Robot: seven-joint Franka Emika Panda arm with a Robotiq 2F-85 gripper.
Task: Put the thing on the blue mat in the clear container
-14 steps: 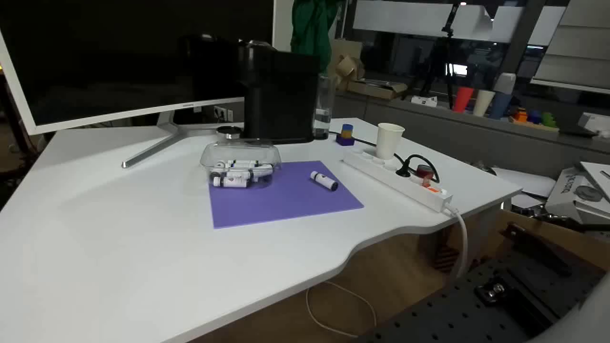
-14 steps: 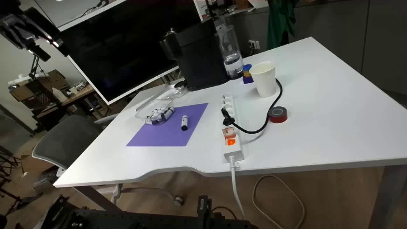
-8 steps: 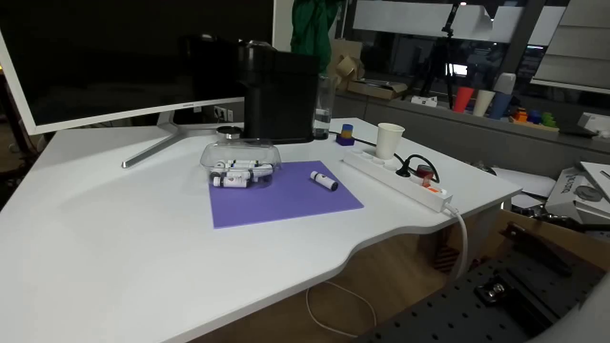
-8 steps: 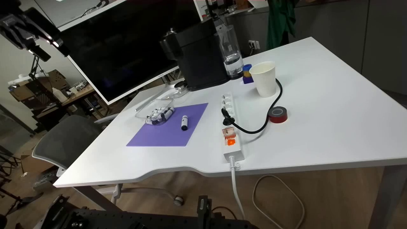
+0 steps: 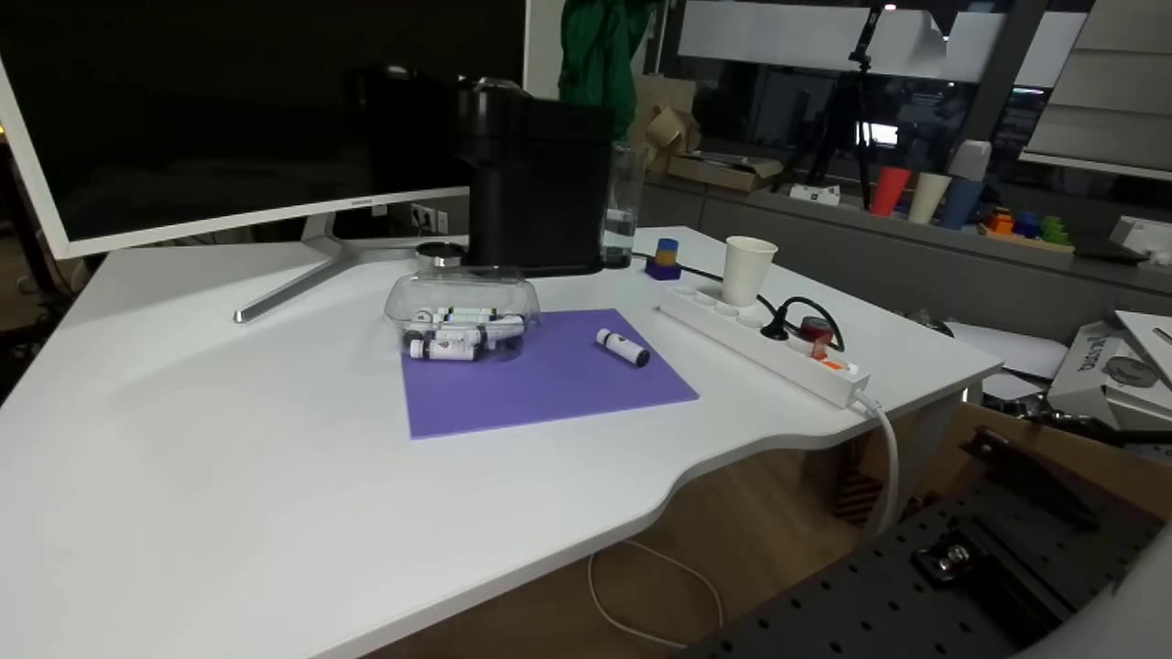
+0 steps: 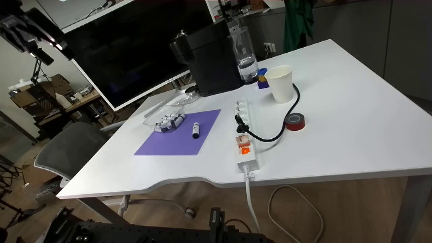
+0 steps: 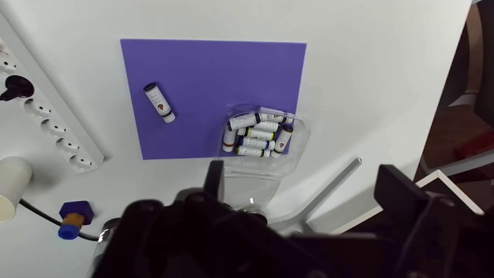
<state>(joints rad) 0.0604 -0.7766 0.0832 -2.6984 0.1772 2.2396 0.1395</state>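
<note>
I'm hovering, my gripper (image 7: 301,173) spread wide, while the labelled white tube (image 7: 159,101) is lying slantwise on the purple mat (image 7: 216,73), apart from the clear plastic tray (image 7: 295,148); I'm judging it best to close square across its middle.

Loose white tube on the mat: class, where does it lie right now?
In the wrist view, the loose white tube lies on the left part of the purple mat, between the power strip and the clear container.
</note>
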